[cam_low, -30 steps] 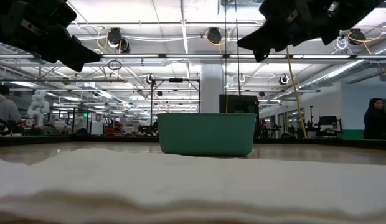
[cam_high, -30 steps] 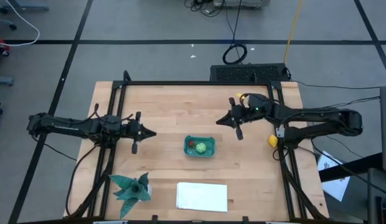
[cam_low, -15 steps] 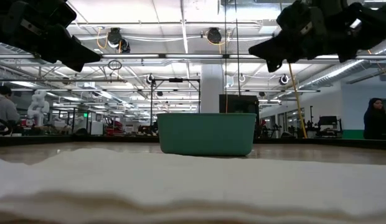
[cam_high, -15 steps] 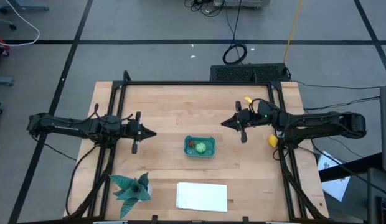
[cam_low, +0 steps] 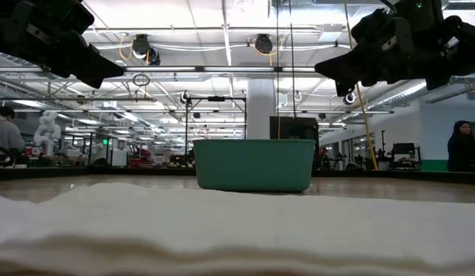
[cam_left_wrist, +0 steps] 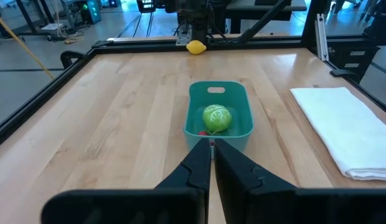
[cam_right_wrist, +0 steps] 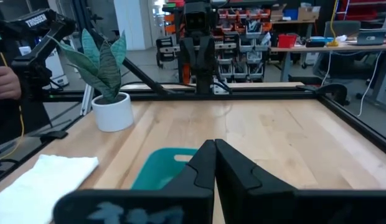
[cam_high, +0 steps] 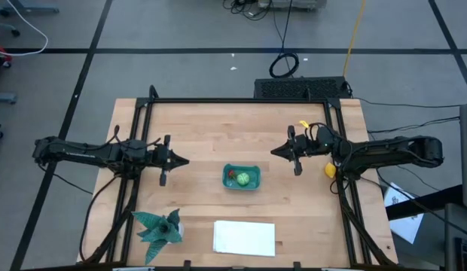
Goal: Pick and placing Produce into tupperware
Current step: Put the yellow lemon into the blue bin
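Note:
The teal tub [cam_high: 241, 178] stands in the middle of the table; in the left wrist view the tub [cam_left_wrist: 219, 99] holds the light green round piece [cam_left_wrist: 216, 118] and the red piece [cam_left_wrist: 203, 132]. The yellow piece [cam_high: 330, 170] lies at the table's right edge, beside the right arm. My left gripper [cam_high: 184, 160] hangs shut to the left of the tub, its tips [cam_left_wrist: 211, 144] pointing at it. My right gripper [cam_high: 273, 151] hangs shut above the table, right of and beyond the tub, and holds nothing [cam_right_wrist: 213, 144].
A folded white cloth [cam_high: 244, 237] lies by the near edge and fills the foreground of the low view [cam_low: 237, 230]. A spiky green plant in a white pot [cam_high: 160, 226] stands at the near left corner. Black rails [cam_high: 233, 101] frame the table. A person's hand [cam_right_wrist: 3, 81] shows beyond the table.
My right gripper has drawn back toward the table's right edge, away from the tub, still shut. The left arm, the tub and the pieces have kept still.

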You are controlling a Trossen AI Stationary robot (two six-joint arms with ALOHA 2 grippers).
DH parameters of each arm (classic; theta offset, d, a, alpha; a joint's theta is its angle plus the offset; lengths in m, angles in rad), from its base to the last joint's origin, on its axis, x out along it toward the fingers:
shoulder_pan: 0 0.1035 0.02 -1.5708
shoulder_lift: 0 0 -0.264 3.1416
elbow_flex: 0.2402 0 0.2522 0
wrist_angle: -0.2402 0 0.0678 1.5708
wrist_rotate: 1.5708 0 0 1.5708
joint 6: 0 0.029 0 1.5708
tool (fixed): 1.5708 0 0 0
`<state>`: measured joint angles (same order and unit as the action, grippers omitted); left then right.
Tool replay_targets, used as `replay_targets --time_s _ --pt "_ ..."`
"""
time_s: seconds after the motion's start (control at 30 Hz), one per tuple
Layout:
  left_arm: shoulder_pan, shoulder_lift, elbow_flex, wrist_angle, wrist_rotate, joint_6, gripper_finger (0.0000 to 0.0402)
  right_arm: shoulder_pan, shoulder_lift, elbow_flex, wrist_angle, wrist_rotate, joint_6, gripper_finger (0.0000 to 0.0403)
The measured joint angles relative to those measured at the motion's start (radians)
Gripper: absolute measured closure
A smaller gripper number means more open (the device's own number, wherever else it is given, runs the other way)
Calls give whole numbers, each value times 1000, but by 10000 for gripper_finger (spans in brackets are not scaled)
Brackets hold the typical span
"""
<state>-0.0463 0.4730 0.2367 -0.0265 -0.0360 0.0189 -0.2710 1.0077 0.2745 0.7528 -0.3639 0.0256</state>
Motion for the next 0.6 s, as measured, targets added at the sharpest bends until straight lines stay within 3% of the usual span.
replay_targets --time_s 0.6 --pt "0 0 0 0 -1 -1 376 -7 0 0 -1 -4 -12 403"
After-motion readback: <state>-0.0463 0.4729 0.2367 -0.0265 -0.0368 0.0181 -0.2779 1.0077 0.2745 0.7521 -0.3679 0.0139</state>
